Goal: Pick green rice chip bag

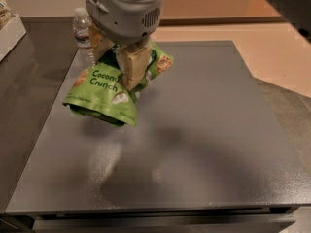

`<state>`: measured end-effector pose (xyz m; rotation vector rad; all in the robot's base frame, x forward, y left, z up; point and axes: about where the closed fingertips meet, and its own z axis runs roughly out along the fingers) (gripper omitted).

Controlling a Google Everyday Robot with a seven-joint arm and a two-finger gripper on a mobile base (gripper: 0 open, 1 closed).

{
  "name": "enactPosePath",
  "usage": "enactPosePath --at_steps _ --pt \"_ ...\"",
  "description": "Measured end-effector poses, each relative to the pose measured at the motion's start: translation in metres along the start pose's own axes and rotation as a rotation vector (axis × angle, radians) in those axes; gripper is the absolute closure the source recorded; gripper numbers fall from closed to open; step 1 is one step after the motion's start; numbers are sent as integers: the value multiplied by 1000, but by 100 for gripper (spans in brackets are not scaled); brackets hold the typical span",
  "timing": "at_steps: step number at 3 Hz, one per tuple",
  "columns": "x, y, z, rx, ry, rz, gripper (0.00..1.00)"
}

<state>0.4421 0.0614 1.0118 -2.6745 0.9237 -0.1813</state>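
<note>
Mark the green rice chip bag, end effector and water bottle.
green rice chip bag [99,89]: camera view, lettered front.
end effector [130,73]: camera view, upper left, between fingertips clamping bag.
water bottle [83,33]: camera view, its body.
</note>
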Motion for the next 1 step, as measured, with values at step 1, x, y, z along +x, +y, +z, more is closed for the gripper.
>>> enactPosePath --at_steps 1 --pt "-4 -5 -8 30 8 -6 100"
